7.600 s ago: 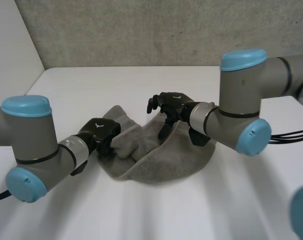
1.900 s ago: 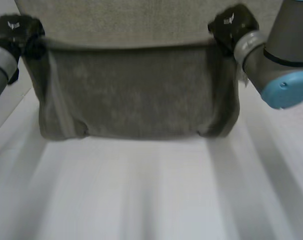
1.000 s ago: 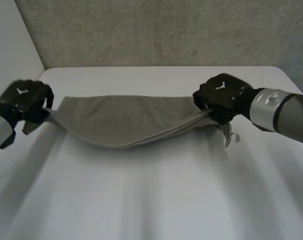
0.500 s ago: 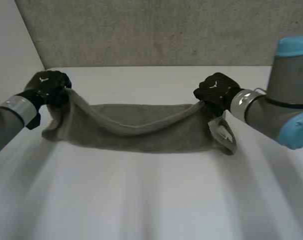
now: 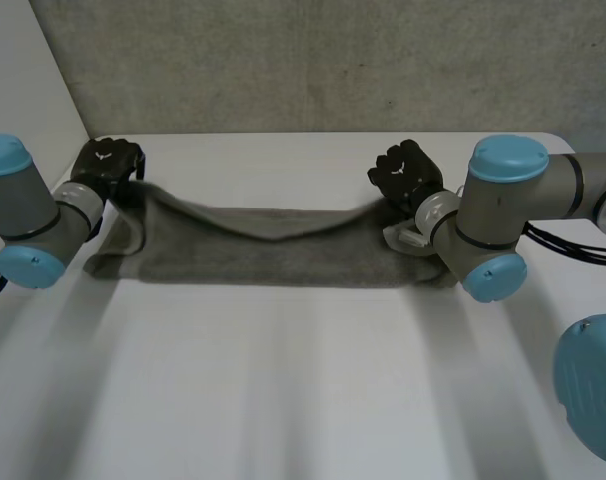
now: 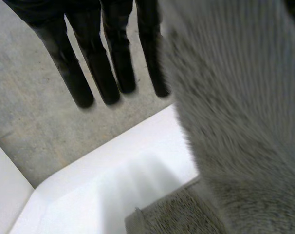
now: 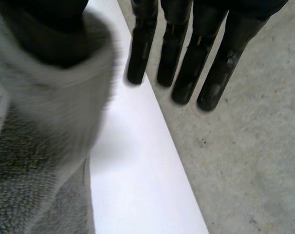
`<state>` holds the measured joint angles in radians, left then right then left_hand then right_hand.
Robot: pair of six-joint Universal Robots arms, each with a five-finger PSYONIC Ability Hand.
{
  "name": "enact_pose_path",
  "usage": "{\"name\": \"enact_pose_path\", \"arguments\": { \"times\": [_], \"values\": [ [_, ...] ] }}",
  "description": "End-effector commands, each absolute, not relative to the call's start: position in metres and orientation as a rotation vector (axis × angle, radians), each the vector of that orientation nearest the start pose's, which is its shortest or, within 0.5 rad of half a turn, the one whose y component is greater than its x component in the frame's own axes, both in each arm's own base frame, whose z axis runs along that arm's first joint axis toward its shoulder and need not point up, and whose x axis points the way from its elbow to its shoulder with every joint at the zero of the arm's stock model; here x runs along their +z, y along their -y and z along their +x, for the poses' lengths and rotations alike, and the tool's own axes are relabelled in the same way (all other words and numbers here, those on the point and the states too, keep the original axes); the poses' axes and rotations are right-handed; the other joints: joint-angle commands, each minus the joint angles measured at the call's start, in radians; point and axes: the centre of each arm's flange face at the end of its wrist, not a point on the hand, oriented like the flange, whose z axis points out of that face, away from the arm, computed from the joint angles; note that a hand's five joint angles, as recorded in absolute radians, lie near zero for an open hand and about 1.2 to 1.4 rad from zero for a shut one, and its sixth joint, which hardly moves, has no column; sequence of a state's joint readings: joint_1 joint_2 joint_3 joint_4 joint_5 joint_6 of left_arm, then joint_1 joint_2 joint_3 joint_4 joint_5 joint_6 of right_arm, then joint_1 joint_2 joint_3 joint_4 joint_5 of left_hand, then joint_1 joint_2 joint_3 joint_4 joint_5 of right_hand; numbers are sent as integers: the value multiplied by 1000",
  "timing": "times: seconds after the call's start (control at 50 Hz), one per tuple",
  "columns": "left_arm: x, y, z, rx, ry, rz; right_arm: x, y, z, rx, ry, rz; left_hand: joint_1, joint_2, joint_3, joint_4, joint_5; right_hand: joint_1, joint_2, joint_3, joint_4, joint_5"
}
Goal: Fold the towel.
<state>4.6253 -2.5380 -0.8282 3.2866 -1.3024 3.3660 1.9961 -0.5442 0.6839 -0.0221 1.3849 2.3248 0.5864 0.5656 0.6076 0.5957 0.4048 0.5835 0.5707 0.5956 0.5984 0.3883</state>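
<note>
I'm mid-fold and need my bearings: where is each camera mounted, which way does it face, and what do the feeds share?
Head view: between and behind the arms, looking down at the table; both arms show, with the left hand and right hand each holding an end of the towel.
Left wrist view: on the left wrist, looking along the palm; its straight fingers, towel beside them.
Right wrist view: on the right wrist, looking along the palm; its fingers, towel beside them.
Shared: all three show towel and white table.
</note>
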Motion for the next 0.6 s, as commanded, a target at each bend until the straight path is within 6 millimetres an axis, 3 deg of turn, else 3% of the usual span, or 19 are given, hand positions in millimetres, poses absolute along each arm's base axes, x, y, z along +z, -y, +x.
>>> {"name": "enact_pose_path", "arguments": {
  "times": [0.02, 0.1, 0.14, 0.18, 0.24, 0.32, 0.38, 0.42, 0.52, 0.6],
  "values": [
    [147, 474, -198, -2193, -2300, 660, 153, 396, 339, -2172, -1901, -1559, -396, -376, -418, -406, -389, -409, -396, -421, -424, -388],
    [163, 475, -198, -2231, -2261, 664, 171, 398, 338, -2220, -1877, -1519, -396, -376, -418, -406, -389, -409, -396, -421, -424, -388],
    [173, 475, -198, -2258, -2231, 667, 196, 399, 336, -2272, -1823, -1449, -396, -376, -418, -406, -389, -409, -396, -421, -424, -388],
    [184, 476, -198, -2288, -2195, 668, 204, 400, 336, -2280, -1789, -1410, -396, -376, -418, -406, -389, -409, -396, -421, -424, -388],
    [187, 477, -197, -2294, -2187, 665, 214, 403, 341, -2298, -1657, -1407, -396, -376, -418, -406, -389, -409, -396, -421, -424, -388],
    [190, 478, -196, -2299, -2169, 667, 210, 409, 336, -2268, -1587, -1467, -388, -367, -409, -397, -381, -409, -396, -421, -424, -388],
    [189, 478, -194, -2268, -2127, 710, 193, 415, 332, -2255, -1563, -1583, -376, -355, -397, -385, -369, -409, -396, -421, -424, -388],
    [186, 480, -191, -2234, -2097, 743, 184, 417, 328, -2297, -1515, -1760, -367, -346, -388, -376, -360, -409, -396, -421, -424, -388],
    [179, 482, -188, -2138, -1992, 849, 178, 421, 320, -2341, -1455, -1953, -355, -334, -376, -365, -348, -409, -396, -421, -424, -388],
    [176, 481, -188, -2107, -1958, 890, 179, 419, 321, -2356, -1417, -2004, -346, -326, -368, -356, -339, -409, -396, -421, -424, -388]
  ]
}}
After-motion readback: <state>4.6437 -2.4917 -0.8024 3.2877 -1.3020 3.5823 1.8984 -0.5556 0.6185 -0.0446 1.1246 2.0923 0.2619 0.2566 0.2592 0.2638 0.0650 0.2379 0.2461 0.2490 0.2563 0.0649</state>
